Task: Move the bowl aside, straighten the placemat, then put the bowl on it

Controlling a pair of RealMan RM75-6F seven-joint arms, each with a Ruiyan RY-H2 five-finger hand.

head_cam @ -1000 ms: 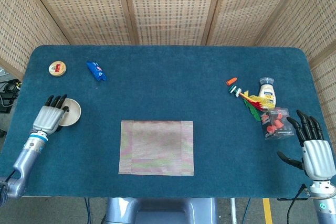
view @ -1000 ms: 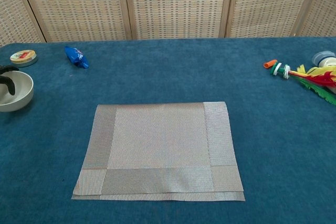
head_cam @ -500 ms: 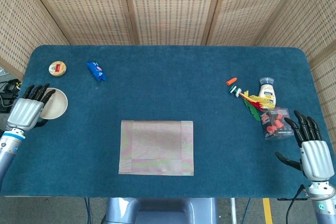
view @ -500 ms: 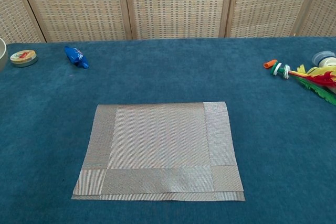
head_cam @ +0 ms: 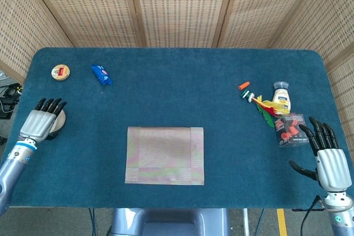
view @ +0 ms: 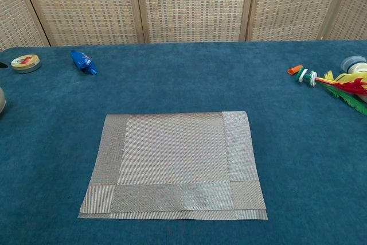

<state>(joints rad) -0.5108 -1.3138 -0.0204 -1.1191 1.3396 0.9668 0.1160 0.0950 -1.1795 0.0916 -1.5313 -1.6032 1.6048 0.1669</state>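
Blue table point(head_cam: 177, 109): bowl point(head_cam: 57, 121), left robot hand point(head_cam: 37, 125) now lower.

Lab-like test setup: blue felt table point(head_cam: 177, 81), woven screen panels point(head_cam: 177, 4) behind.

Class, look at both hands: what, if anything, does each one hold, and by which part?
The left hand lies over the bowl at its near-left rim; an actual grip cannot be told. The right hand holds nothing, fingers spread.
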